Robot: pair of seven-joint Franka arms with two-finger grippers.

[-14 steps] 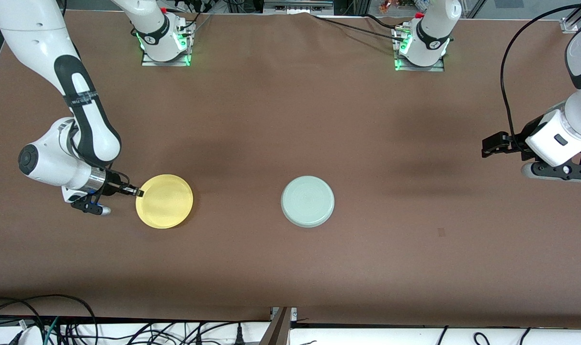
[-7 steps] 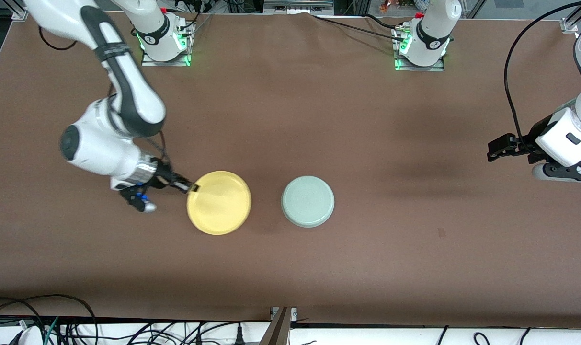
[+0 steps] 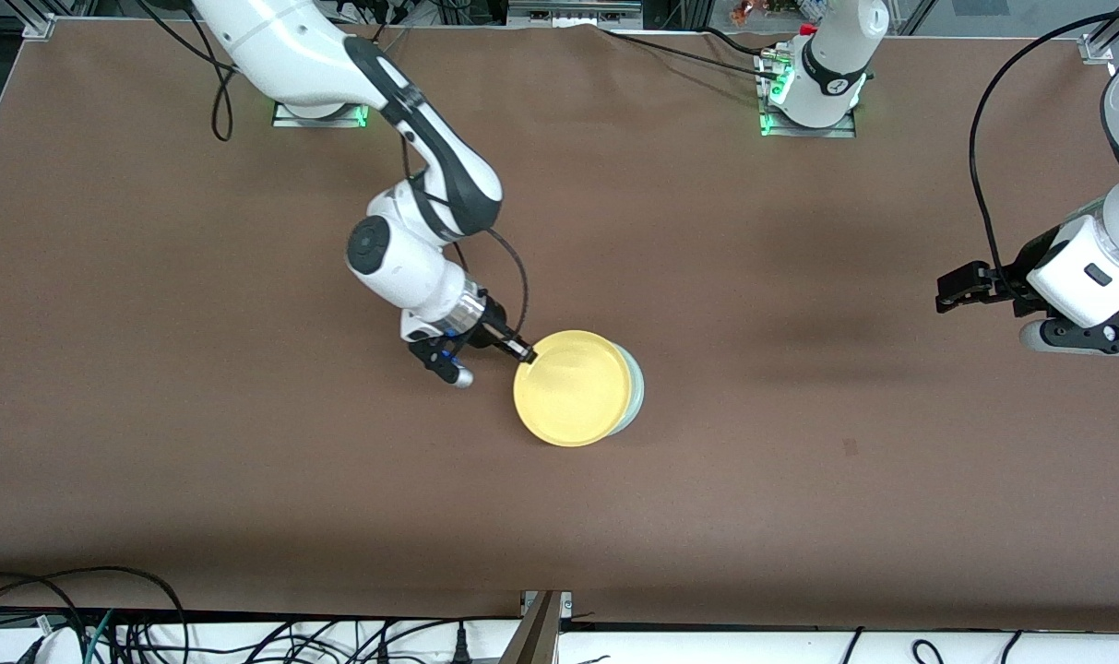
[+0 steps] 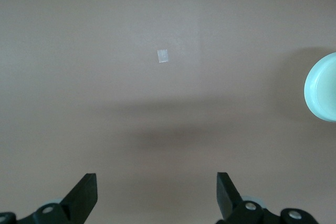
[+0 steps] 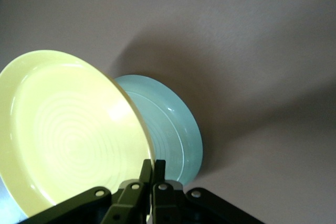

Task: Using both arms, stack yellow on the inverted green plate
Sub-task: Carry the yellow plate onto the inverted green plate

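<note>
My right gripper (image 3: 523, 354) is shut on the rim of the yellow plate (image 3: 573, 387) and holds it in the air over the green plate (image 3: 636, 392). The green plate lies upside down on the table, and only a sliver of its edge shows past the yellow one in the front view. In the right wrist view the yellow plate (image 5: 68, 129) is pinched at its rim by the gripper (image 5: 156, 167), with the green plate (image 5: 168, 127) below it. My left gripper (image 3: 948, 289) is open and empty, waiting in the air over the left arm's end of the table; it also shows in the left wrist view (image 4: 156, 195).
The brown table (image 3: 799, 516) carries a small pale tape mark (image 3: 851, 447) toward the left arm's end, which also shows in the left wrist view (image 4: 163, 56). The arm bases stand at the table's far edge. Cables lie along the near edge.
My right arm has carried the yellow plate from the right arm's end of the table toward the middle, until it is over the green plate. The left arm has barely moved.
</note>
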